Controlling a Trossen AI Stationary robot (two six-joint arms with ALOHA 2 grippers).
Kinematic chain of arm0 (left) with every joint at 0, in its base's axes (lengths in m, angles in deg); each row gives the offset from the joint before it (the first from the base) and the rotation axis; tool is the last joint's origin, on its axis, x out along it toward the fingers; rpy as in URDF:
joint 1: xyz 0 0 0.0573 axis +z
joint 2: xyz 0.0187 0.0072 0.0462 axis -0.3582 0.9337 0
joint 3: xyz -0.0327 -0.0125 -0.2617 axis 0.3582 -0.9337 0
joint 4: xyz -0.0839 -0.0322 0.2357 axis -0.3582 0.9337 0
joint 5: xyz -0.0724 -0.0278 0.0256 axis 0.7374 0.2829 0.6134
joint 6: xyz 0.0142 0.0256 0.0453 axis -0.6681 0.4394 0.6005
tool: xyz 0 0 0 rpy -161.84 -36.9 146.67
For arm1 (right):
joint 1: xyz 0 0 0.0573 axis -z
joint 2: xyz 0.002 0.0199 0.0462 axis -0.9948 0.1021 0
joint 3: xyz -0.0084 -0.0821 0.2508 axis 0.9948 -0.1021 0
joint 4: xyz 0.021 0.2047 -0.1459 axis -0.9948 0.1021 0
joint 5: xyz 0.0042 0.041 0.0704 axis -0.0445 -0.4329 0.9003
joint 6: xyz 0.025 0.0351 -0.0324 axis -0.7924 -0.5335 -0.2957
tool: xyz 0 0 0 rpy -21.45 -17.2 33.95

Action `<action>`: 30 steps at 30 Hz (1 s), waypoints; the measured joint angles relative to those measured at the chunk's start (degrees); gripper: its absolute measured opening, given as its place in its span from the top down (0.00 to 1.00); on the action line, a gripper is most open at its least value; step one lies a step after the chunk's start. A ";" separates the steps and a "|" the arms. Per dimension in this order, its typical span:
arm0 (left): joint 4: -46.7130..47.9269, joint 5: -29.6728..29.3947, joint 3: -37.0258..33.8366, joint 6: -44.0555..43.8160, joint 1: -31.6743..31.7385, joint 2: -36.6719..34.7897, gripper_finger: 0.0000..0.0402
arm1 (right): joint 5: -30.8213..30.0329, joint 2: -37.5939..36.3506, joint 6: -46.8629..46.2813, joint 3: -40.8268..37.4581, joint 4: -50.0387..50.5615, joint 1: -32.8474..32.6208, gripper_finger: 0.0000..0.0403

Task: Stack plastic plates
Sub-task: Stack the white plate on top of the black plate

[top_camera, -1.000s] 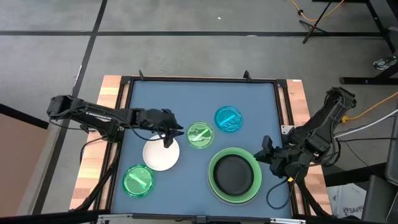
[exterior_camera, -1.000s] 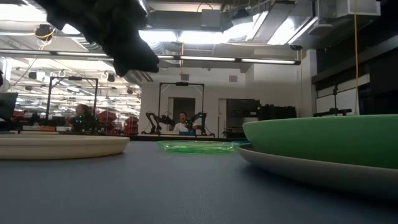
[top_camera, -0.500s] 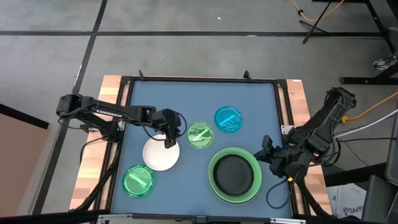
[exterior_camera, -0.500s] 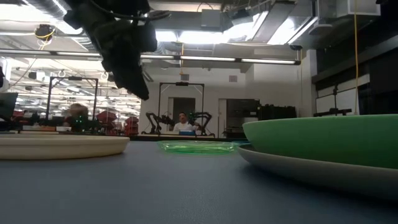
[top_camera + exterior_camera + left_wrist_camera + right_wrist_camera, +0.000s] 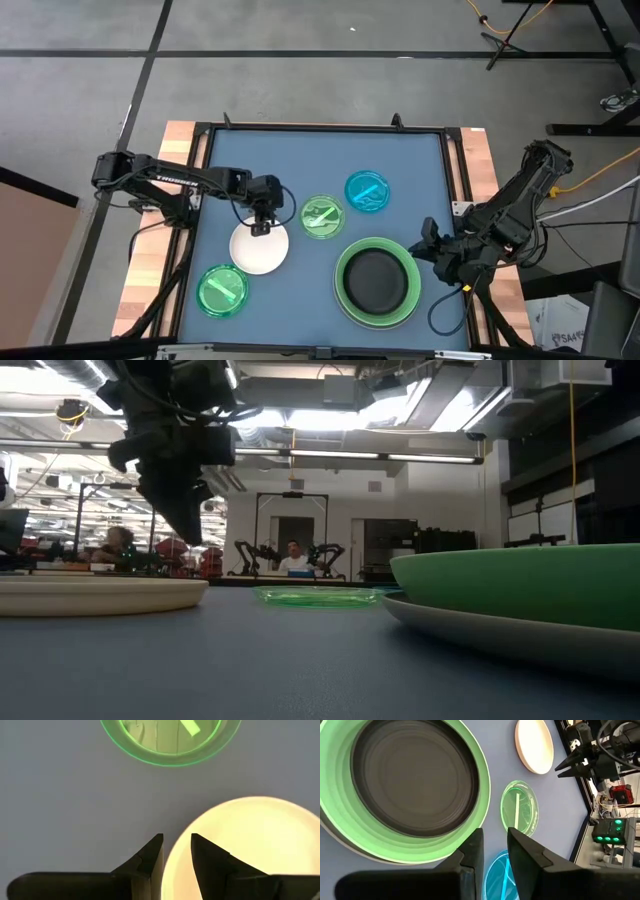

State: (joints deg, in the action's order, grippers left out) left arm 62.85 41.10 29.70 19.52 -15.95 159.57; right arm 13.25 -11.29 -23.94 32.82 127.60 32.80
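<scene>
The left tool (image 5: 260, 226) hangs over the far edge of the smooth round white plate (image 5: 259, 249), its fingers a narrow gap apart with nothing between them. A see-through green plate (image 5: 322, 217) lies just beside it, a blue one (image 5: 367, 192) beyond, and another green one (image 5: 222, 290) near the front. The black plate (image 5: 375, 279) sits nested in the light green plate (image 5: 377, 282) over a grey one (image 5: 500, 635) on the blue table (image 5: 300, 160). The right tool (image 5: 425, 243) waits beside that stack, slightly parted and empty.
</scene>
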 joint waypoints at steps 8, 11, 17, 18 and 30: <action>0.14 -3.24 0.00 -1.99 -0.04 0.00 0.77 | 0.05 0.00 0.00 0.00 -0.02 0.00 0.81; 0.40 -3.25 0.00 -4.48 -0.02 0.00 0.77 | 0.05 0.00 -0.01 -0.01 -0.01 -0.01 0.81; 0.54 -2.72 -0.89 -10.96 0.00 -0.02 0.73 | 0.05 0.00 -0.02 0.00 -0.02 -0.02 0.81; 0.63 -2.63 -1.28 -11.48 0.00 -0.02 0.72 | 0.05 0.00 -0.02 -0.01 0.00 -0.02 0.81; 0.51 -3.03 -6.97 -12.48 0.00 -0.02 0.63 | 0.07 0.00 -0.02 -0.02 0.00 -0.02 0.81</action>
State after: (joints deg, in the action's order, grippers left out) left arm 63.35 38.07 22.72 7.05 -15.95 159.55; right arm 13.32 -11.29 -23.96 32.80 127.60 32.78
